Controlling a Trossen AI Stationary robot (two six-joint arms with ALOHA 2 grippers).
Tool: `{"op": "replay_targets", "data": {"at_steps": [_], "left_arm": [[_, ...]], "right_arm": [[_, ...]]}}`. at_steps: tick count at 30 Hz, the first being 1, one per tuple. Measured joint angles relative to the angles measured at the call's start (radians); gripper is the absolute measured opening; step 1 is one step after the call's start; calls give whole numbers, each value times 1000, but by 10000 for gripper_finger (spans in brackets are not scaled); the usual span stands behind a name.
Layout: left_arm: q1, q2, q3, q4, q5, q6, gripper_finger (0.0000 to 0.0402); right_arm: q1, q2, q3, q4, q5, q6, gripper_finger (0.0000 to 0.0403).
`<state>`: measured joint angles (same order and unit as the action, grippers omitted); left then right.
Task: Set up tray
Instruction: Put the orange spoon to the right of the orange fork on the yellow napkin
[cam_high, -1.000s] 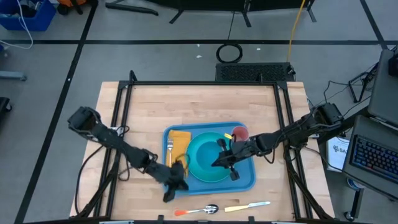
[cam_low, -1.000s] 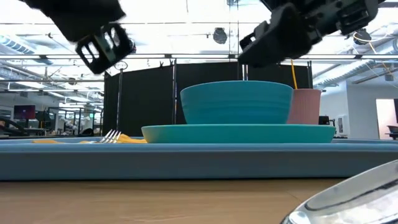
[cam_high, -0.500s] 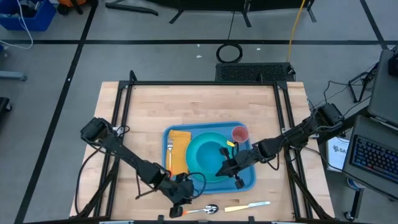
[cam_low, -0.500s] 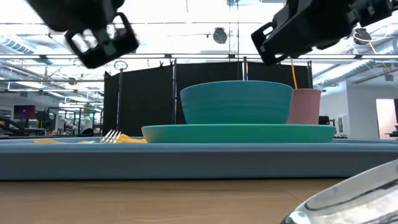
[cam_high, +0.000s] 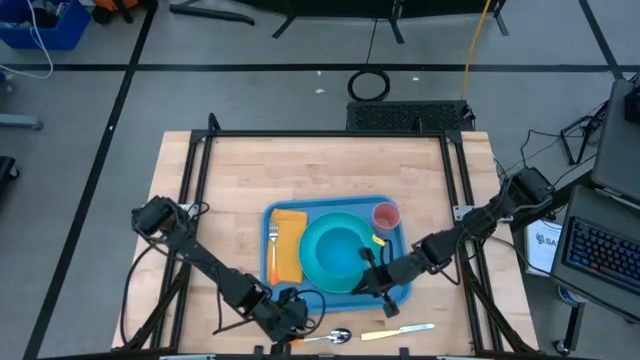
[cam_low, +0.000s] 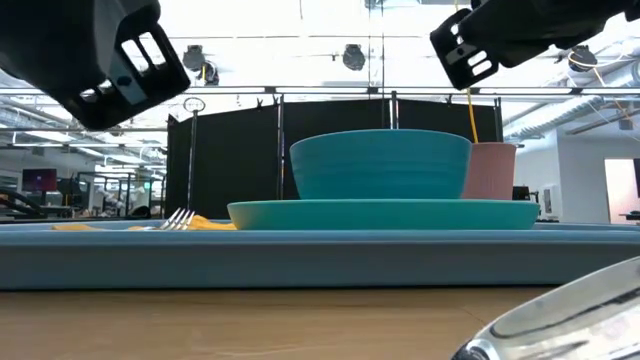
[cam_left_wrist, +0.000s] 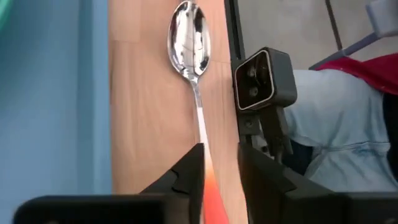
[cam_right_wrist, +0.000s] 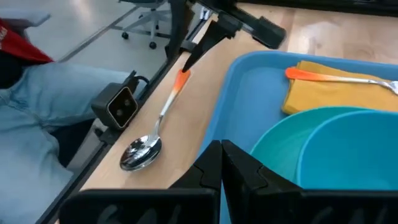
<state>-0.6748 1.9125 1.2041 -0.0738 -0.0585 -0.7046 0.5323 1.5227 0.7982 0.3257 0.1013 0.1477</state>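
We see the tray (cam_high: 395, 291) near the table's front edge. L gripper (cam_left_wrist: 219, 168), fingers apart, straddles the spoon (cam_left_wrist: 191, 43) handle w/ bare wood around. R gripper (cam_right_wrist: 222, 163) closed over the tray's front rim.

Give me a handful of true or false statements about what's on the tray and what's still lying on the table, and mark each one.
1. The round teal bowl sits on the round teal plate, inside the big blue rectangular plastic tray. True.
2. The silver spoon with the orange handle lies on the tray. False: it lies on the wooden table, off the tray's near edge.
3. The left gripper straddles the spoon's handle, fingers apart. True.
4. The pink cup lies tipped over on the table. False: it stands upright in a tray corner.
5. The fork rests on the yellow napkin. True.
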Motion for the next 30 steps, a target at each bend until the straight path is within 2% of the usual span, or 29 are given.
{"op": "replay_targets", "data": {"at_steps": [5, 8, 17, 24, 30], "left_arm": [[-17, 18, 0, 5, -31, 22, 155], [-23, 42, 0, 24, -38, 27, 170], [-57, 74, 0, 97, -50, 78, 152], [-67, 78, 0, 70, -99, 105, 141], [-68, 101, 0, 83, -100, 139, 141]], "right_arm": [[21, 0, 0, 5, 61, 28, 0], [26, 0, 0, 10, 63, 50, 0], [32, 3, 0, 75, 68, 73, 0], [32, 3, 0, 95, 85, 73, 0], [32, 3, 0, 113, 85, 75, 0]]}}
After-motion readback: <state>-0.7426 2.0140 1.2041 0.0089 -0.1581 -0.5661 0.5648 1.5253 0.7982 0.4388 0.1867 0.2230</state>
